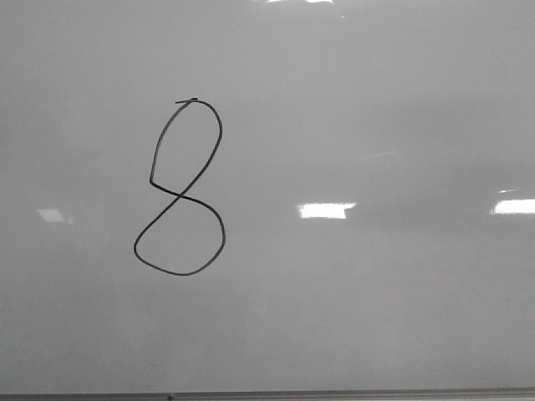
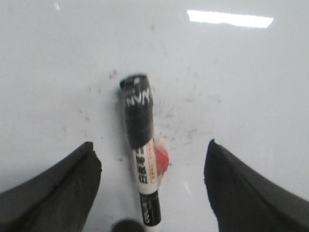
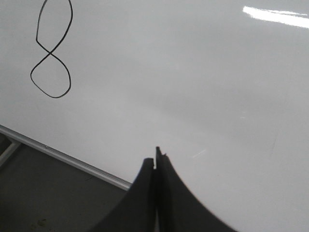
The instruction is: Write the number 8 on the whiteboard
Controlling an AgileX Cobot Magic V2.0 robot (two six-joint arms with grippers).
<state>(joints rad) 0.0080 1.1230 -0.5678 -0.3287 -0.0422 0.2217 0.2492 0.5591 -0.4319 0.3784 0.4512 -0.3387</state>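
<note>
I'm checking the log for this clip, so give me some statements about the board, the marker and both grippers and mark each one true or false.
1. The number 8 is fully drawn on the whiteboard. True.
2. The left gripper is clamped on the marker. False: its fingers stand open, the marker lying between them, untouched.
3. The right gripper is shut and empty. True.
4. The marker's cap is red. False: the cap is black.
5. In the front view, either arm covers the 8. False: no arm shows there.
</note>
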